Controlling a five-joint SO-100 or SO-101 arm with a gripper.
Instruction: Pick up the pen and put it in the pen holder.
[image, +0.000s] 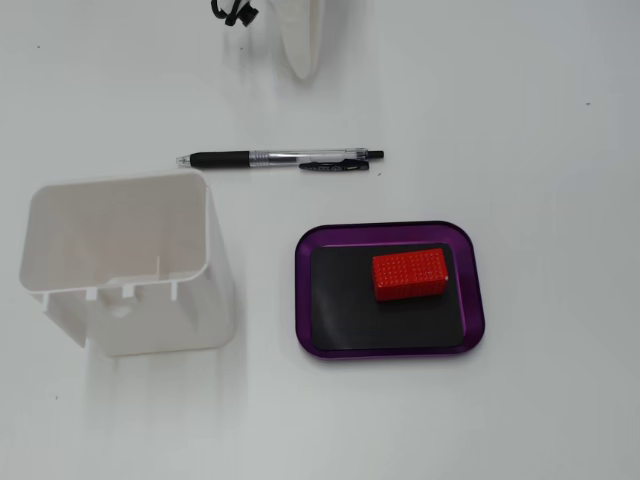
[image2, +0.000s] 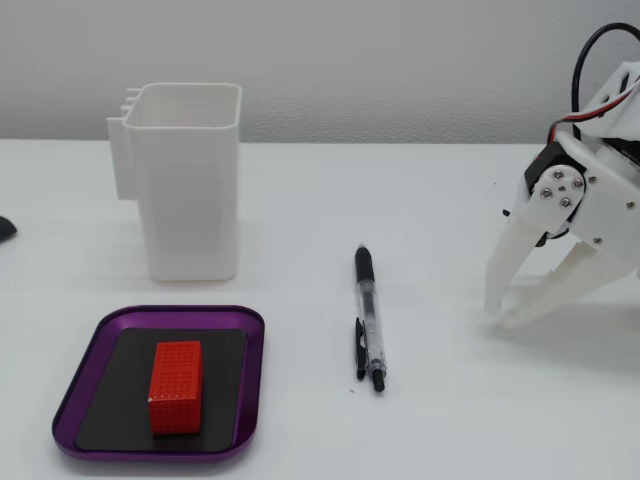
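Note:
A black and clear pen (image: 280, 158) lies flat on the white table, above the pen holder in a fixed view. In the other fixed view the pen (image2: 368, 320) lies between the holder and the arm. The white rectangular pen holder (image: 150, 310) (image2: 195, 200) stands upright and looks empty. My white gripper (image2: 498, 316) hangs at the right with its tips near the table, to the right of the pen and not touching it. Its tips (image: 303, 70) are together and hold nothing.
A purple tray (image: 478, 300) (image2: 180, 313) with a black liner holds a red block (image: 410, 273) (image2: 176, 387). It sits beside the holder, close to the pen. A dark object (image2: 5, 228) shows at the left edge.

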